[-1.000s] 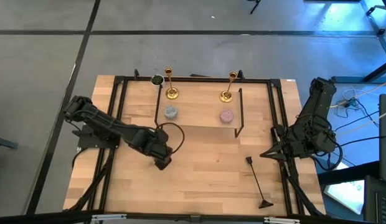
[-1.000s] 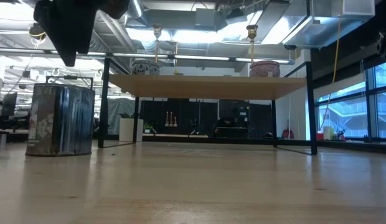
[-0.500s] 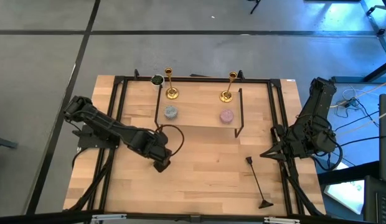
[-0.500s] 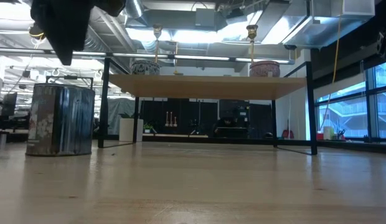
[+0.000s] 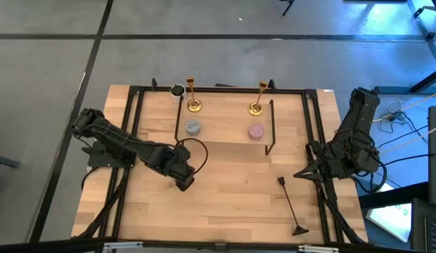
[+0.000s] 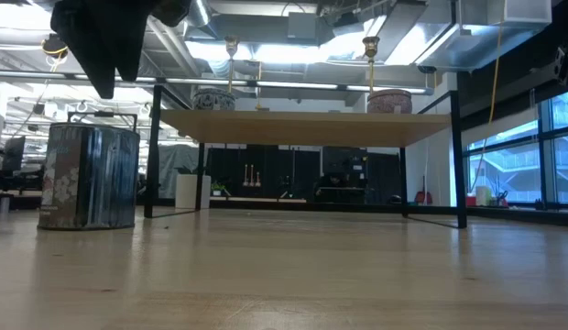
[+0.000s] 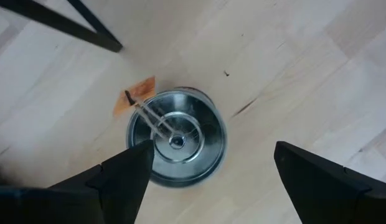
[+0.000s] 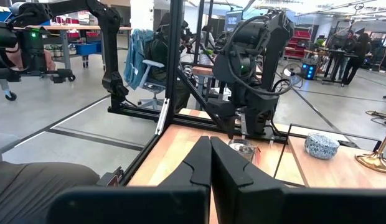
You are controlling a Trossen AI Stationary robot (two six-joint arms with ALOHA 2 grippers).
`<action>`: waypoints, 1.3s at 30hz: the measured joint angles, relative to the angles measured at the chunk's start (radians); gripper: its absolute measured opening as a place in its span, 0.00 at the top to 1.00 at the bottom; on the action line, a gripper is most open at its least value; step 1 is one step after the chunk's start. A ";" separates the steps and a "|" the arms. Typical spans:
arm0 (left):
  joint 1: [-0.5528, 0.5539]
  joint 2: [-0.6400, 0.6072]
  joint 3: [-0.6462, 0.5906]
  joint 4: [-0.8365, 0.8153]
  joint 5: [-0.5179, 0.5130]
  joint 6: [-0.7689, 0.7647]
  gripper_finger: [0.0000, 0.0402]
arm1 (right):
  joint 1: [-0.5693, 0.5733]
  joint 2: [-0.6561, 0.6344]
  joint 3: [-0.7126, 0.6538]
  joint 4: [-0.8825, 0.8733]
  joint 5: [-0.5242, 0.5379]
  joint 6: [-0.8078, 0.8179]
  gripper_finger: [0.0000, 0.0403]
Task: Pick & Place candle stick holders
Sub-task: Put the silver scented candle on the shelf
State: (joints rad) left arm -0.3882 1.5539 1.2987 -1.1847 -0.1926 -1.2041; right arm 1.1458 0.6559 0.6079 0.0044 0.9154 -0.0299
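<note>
The two candle holders, one (image 5: 193, 98) beside the other (image 5: 257, 101), stand upright at the shelf's (image 5: 225, 121) back edge, seemingly set where they belong, so the left gripper (image 5: 183, 183) hangs wide and empty over a tin (image 6: 90, 176) before that shelf, while the right gripper (image 8: 210, 163) waits pinched shut off its right end.

Light wooden table (image 5: 225, 204) with a black metal frame along its edges. At the far edge, a raised wooden shelf (image 6: 307, 126) on black legs. On the shelf: two gold candle stick holders (image 5: 193, 95) (image 5: 258, 98) upright near its far edge, a blue-grey candle (image 5: 193, 127) and a pink candle (image 5: 256, 131) nearer its front edge. Directly on the tabletop: a silver tin (image 7: 175, 145), upright, with an orange tag (image 7: 134, 102) touching it, and a black rod with a flared foot (image 5: 291, 207) lying near the right edge.
</note>
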 joint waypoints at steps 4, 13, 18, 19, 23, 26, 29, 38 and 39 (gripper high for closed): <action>0.000 0.000 0.000 -0.003 -0.011 -0.004 0.11 | 0.000 0.000 0.000 0.000 0.000 0.000 1.00; 0.000 0.000 0.000 -0.005 -0.024 0.010 0.01 | 0.000 0.000 0.000 0.000 0.000 0.000 1.00; -0.005 0.000 0.000 -0.008 -0.040 0.040 0.00 | 0.000 0.000 0.000 0.000 0.000 0.000 1.00; -0.004 0.000 0.000 -0.012 -0.041 0.038 0.00 | 0.000 0.000 0.000 0.000 0.000 0.000 1.00; 0.001 0.003 0.000 -0.051 -0.041 0.008 0.00 | 0.000 0.000 0.000 0.000 0.000 0.000 1.00; 0.005 0.029 -0.002 -0.072 -0.027 -0.006 0.00 | 0.000 0.000 0.000 0.000 0.000 0.000 1.00; 0.006 0.072 -0.002 -0.074 0.004 -0.001 0.00 | 0.000 0.000 0.000 0.000 0.000 0.000 1.00; 0.031 0.168 -0.002 -0.074 0.038 0.039 0.00 | 0.000 0.000 0.000 0.000 0.000 0.001 1.00; 0.032 0.169 -0.002 -0.077 0.039 0.039 0.00 | 0.000 0.000 0.000 0.000 0.000 0.001 1.00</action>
State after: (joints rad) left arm -0.3558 1.7233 1.2972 -1.2619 -0.1535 -1.1648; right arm 1.1454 0.6563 0.6083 0.0044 0.9150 -0.0292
